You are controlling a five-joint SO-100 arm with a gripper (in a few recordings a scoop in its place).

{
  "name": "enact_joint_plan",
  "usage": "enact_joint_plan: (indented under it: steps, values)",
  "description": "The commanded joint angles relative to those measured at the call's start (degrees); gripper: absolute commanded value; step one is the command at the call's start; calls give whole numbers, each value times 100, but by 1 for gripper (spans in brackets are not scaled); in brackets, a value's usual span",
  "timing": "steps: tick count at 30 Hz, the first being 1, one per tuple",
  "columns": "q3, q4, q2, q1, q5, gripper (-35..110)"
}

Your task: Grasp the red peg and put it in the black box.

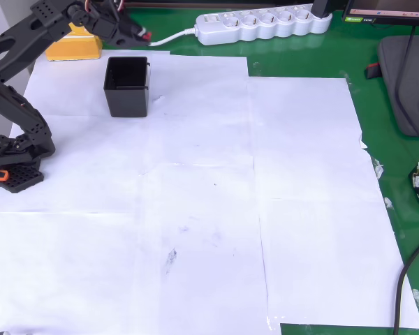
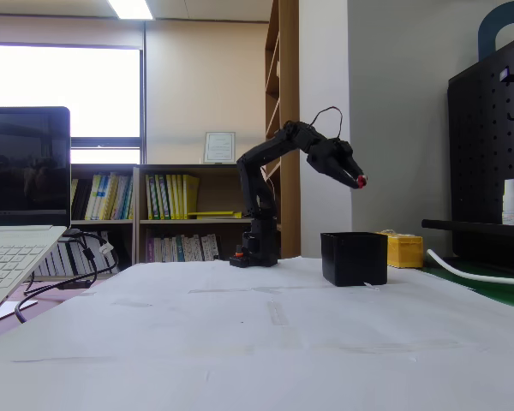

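The black box stands on the white paper at the upper left of the overhead view, and in the fixed view the black box sits right of centre. My gripper hangs in the air well above the box, shut on the red peg, a tiny red spot at the fingertips. In the overhead view my gripper lies just beyond the box's far side, with the red peg showing at its tip.
A yellow box sits behind the arm. A white power strip lies along the far edge of the green mat. The arm's base stands at the left edge of the paper. A laptop is at the fixed view's left.
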Motion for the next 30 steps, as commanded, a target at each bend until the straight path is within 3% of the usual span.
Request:
enact_joint_plan:
  steps: [1,24,27,30]
  values:
    - [167,457,62,-97,-26,0]
    - [536,1485,1213,-360,369,0]
    - [536,1433,1213,-316,413,16]
    - [580,1433,1213,-290,422,21]
